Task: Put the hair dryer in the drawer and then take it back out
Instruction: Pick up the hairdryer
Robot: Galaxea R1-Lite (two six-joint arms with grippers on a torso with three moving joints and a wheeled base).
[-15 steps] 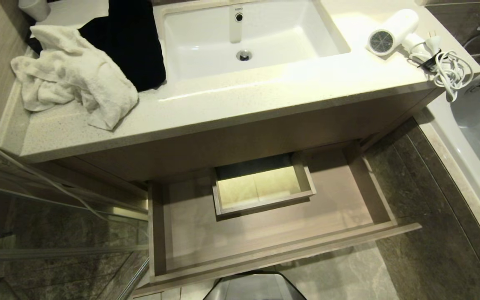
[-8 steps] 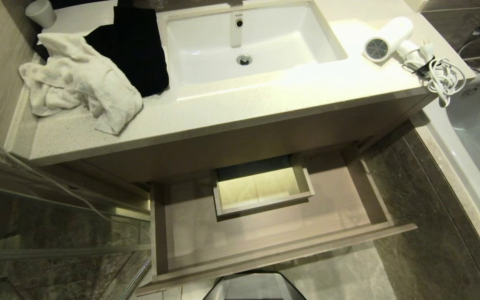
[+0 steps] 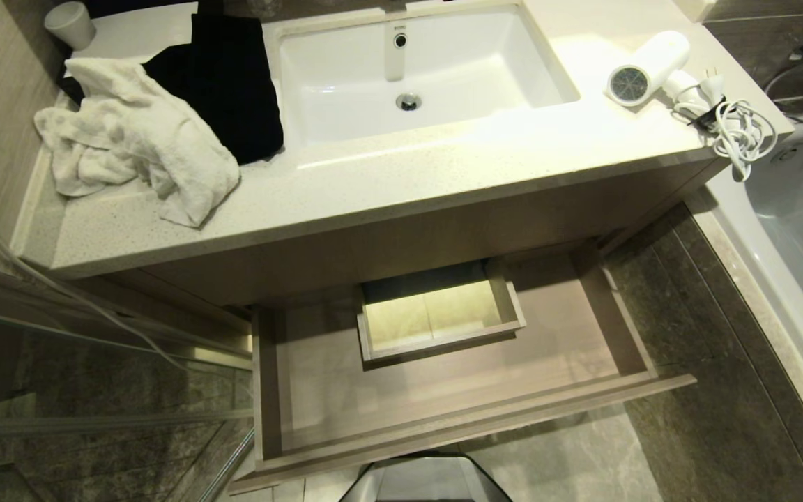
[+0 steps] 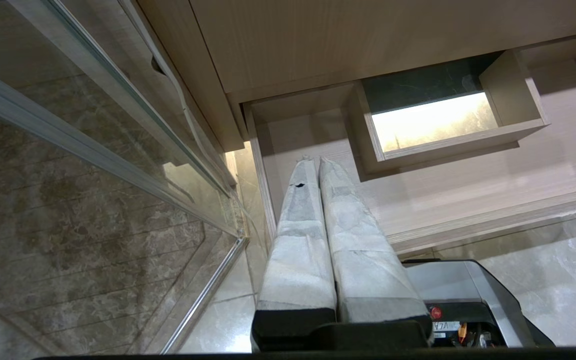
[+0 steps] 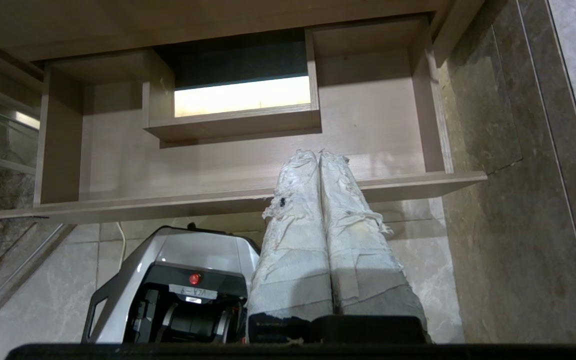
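The small white hair dryer point(image 3: 645, 66) lies on the counter's right end, dark grille facing the front, its whitish cord point(image 3: 739, 129) bundled beside it at the corner. Below the counter the wood-grain drawer point(image 3: 457, 418) stands pulled out and holds nothing, with a boxed cutout point(image 3: 436, 317) at its middle back; it also shows as the drawer point(image 4: 468, 200) and the drawer point(image 5: 218, 165) in the wrist views. My left gripper point(image 4: 313, 160) hangs shut over the drawer's left front. My right gripper point(image 5: 320, 154) hangs shut in front of the drawer's right half. Neither arm shows in the head view.
A white sink point(image 3: 415, 66) fills the counter's middle. A crumpled white towel point(image 3: 136, 136) and a black cloth point(image 3: 234, 84) lie on the left, a white cup point(image 3: 70, 24) behind them. A bathtub point(image 3: 799, 209) stands at right, a glass shower panel point(image 3: 95, 390) at left. My base point(image 3: 426, 481) sits below the drawer front.
The whole head view has shifted down and slightly inward as the camera rose; the counter, sink and hair dryer sit lower in the picture. Nothing on the counter or in the drawer moved.
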